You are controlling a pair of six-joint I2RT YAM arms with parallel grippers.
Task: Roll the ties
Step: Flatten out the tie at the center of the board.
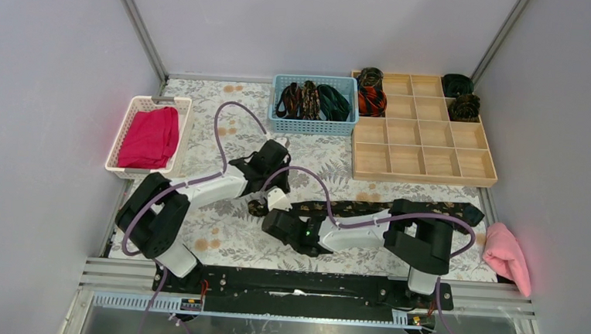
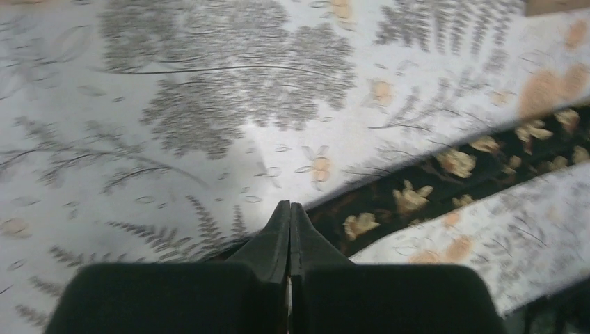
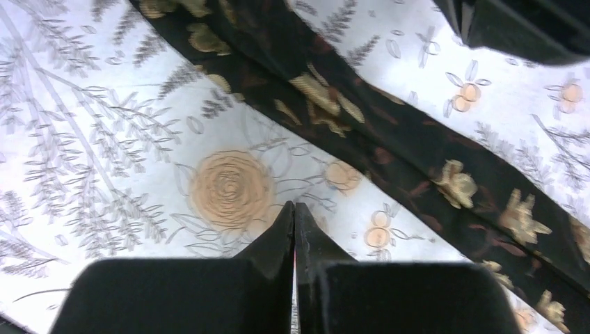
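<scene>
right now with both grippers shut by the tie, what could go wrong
1. The left gripper and right gripper sit close together at one end of the tie, so they could bump when either moves.
2. The right gripper's tips are over the tablecloth beside the tie, not on it, so the tie may slip or unroll.
3. The right arm's purple cable runs over the tie and might snag it.
</scene>
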